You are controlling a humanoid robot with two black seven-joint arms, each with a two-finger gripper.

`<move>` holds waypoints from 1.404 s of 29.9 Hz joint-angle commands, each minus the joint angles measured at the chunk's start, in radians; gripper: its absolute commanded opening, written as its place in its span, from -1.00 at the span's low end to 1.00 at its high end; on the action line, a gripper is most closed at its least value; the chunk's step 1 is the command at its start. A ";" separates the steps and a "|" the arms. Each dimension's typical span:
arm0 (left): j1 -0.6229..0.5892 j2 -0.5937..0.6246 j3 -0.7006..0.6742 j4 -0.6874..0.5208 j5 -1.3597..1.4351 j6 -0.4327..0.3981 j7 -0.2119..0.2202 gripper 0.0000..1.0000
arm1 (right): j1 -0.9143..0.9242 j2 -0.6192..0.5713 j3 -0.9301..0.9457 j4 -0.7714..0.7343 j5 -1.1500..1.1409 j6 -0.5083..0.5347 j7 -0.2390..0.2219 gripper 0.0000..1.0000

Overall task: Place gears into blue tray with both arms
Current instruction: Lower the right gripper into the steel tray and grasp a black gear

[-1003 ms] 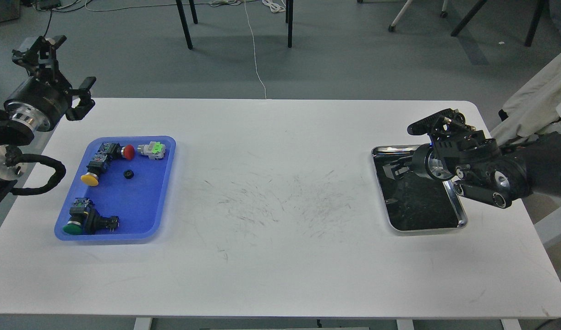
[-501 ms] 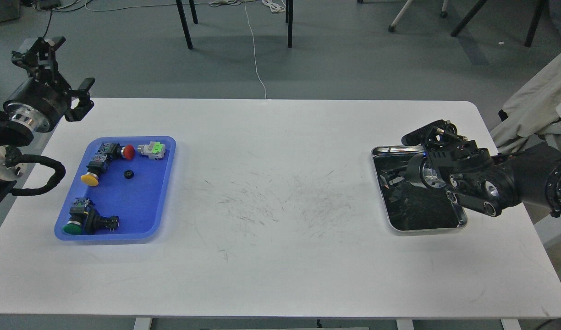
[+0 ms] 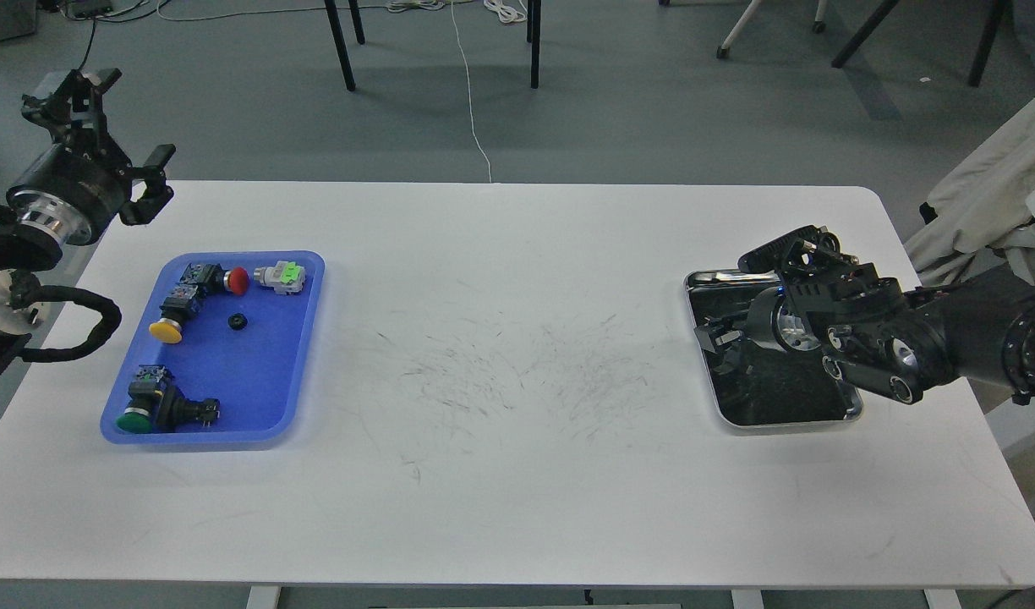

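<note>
One small black gear [image 3: 237, 321] lies in the middle of the blue tray [image 3: 302, 338] at the table's left. My left gripper [image 3: 116, 131] hangs open and empty above the table's far left corner, up and left of the blue tray. Low over the steel tray [image 3: 771, 419] at the right, my right gripper [image 3: 742, 296] has its fingers spread open. Its fingertips blend with dark reflections in the tray bottom, so I cannot tell what lies between them.
Several push-button switches share the blue tray: red-capped [image 3: 221, 279], yellow-capped [image 3: 171, 317], green-capped [image 3: 158, 410], and a pale one with a green tab [image 3: 282, 276]. Chair legs and a white cable cross the floor beyond the table. Grey cloth hangs at the right edge.
My right gripper has come down and slightly left, lower over the steel tray. The left arm has hardly moved. The gear and switches lie as before.
</note>
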 commanded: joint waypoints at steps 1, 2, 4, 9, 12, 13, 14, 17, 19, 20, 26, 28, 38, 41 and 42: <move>0.000 0.000 0.000 0.000 0.000 0.000 0.000 0.96 | 0.004 -0.004 -0.015 -0.006 -0.006 0.008 0.007 -0.14; 0.000 0.001 0.000 0.000 0.000 0.000 0.001 0.96 | 0.007 -0.005 -0.018 -0.005 -0.006 0.010 0.008 -0.15; 0.000 0.001 0.000 0.000 0.000 0.000 0.000 0.96 | 0.012 -0.007 -0.021 -0.001 -0.009 0.011 0.011 -0.18; 0.002 -0.002 0.000 0.000 0.000 0.000 0.000 0.96 | 0.012 -0.014 -0.030 -0.003 -0.010 0.016 0.027 -0.34; 0.005 -0.002 0.000 0.000 0.000 0.000 0.000 0.96 | 0.006 -0.013 -0.029 -0.006 -0.010 0.016 0.027 -0.40; 0.003 -0.002 0.000 0.000 0.000 0.002 0.000 0.96 | 0.004 -0.013 -0.029 -0.006 -0.012 0.016 0.028 -0.40; 0.003 -0.002 0.000 0.000 0.000 0.000 0.000 0.96 | 0.001 -0.013 -0.029 -0.008 -0.012 0.016 0.028 -0.43; 0.002 -0.002 -0.001 0.000 0.000 0.002 0.001 0.96 | -0.005 -0.013 -0.027 -0.008 -0.012 0.014 0.028 -0.50; 0.002 0.000 0.000 0.000 0.000 0.006 0.001 0.96 | -0.005 -0.010 -0.024 -0.012 -0.012 0.014 0.028 -0.55; 0.002 -0.002 0.000 0.000 0.000 0.008 0.001 0.96 | -0.007 -0.008 -0.024 -0.015 -0.012 0.014 0.028 -0.58; 0.002 -0.006 0.000 0.000 0.001 0.009 0.003 0.96 | 0.000 -0.005 -0.020 -0.024 -0.010 0.014 0.028 -0.86; 0.002 -0.006 0.000 0.000 0.001 0.008 0.004 0.96 | 0.013 -0.004 -0.017 -0.021 -0.009 0.014 0.028 -0.93; 0.000 0.000 0.003 0.000 0.003 0.009 0.006 0.96 | 0.056 -0.011 0.053 -0.021 -0.006 0.016 0.034 -0.98; 0.000 0.003 0.005 -0.002 0.005 0.009 0.006 0.96 | 0.087 -0.013 0.054 -0.023 -0.003 0.016 0.036 -0.98; 0.000 0.003 0.005 0.000 0.005 0.009 0.006 0.96 | 0.101 -0.013 0.056 -0.026 -0.003 0.016 0.036 -0.98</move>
